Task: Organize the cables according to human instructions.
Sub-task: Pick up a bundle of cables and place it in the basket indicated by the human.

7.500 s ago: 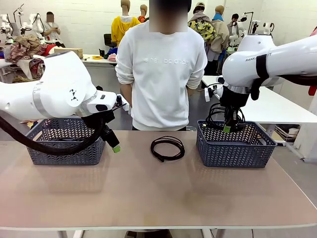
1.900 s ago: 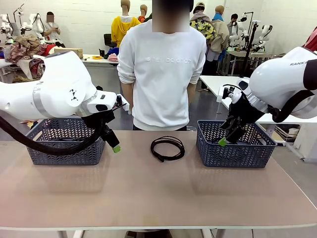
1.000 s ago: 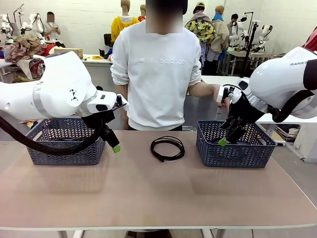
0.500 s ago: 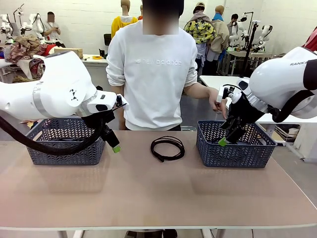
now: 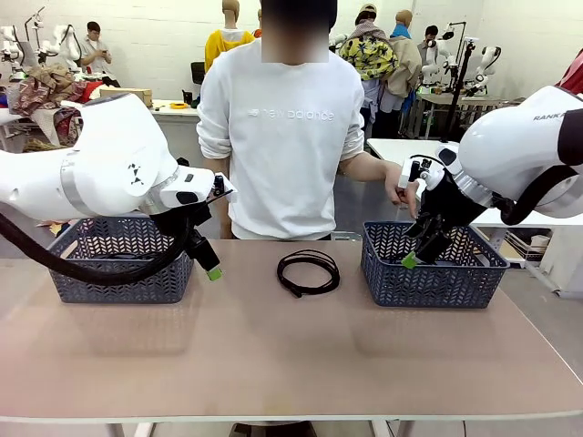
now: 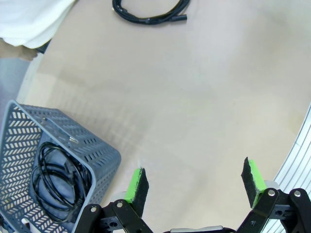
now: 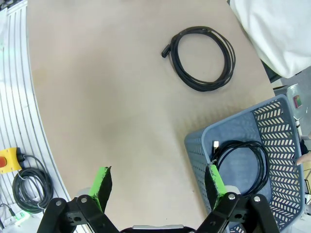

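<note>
One coiled black cable [image 5: 308, 271] lies on the table between two grey baskets; it also shows as the cable [image 6: 148, 9] and the cable [image 7: 204, 58] in the wrist views. Another coil [image 6: 56, 179] rests in the left basket [image 5: 118, 278]. A third coil [image 7: 243, 165] lies in the right basket [image 5: 428, 282]. My left gripper [image 5: 208, 264] hangs open beside the left basket's right end, holding nothing. Just above the right basket's front rim, my right gripper [image 5: 414, 255] stands open and empty. The person's hand [image 5: 398, 187] reaches out above the right basket's back edge.
The person stands at the table's far edge, behind the middle coil. The near half of the tabletop is bare. In the right wrist view a cable bundle [image 7: 29, 191] and a yellow button box [image 7: 7, 160] lie beyond the table's edge.
The person's arm has swung out from behind their back, and the hand is now over the right basket. Both arms are still; earlier, my right gripper released a cable into that basket.
</note>
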Robot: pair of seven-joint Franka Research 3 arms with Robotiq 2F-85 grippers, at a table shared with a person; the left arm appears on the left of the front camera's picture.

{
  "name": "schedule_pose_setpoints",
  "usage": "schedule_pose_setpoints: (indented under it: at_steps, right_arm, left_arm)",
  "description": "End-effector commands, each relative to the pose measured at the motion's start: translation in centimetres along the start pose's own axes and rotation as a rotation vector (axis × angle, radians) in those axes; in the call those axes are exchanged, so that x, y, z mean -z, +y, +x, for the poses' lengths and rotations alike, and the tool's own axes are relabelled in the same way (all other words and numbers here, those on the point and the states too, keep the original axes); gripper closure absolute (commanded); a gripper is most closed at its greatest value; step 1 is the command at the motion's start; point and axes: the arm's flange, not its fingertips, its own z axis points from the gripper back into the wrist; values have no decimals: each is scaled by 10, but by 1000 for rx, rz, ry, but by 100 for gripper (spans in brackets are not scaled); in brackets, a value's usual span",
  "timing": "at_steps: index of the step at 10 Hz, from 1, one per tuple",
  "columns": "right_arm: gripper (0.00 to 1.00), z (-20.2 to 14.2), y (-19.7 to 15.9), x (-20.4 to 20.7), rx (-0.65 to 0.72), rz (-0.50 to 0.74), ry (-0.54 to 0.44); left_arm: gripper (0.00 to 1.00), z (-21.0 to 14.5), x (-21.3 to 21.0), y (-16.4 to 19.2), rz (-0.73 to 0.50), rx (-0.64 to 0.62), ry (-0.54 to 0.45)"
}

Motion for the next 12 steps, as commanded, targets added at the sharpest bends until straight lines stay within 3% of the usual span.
schedule_pose_setpoints:
  at_steps: [1,7,8,12]
  right_arm:
    - [0,10,-5,3,27,0,10]
    - [0,113,-43,48,175,48,134]
    - [0,126,-50,58,193,88,144]
    - [0,164,-65,96,264,44,268]
  left_arm:
    - [0,-1,-1,1,4,-8,-1]
    - [0,-1,-1,1,4,-8,-1]
    - [0,-1,-1,1,4,-8,-1]
    - [0,-1,-1,1,4,-8,-1]
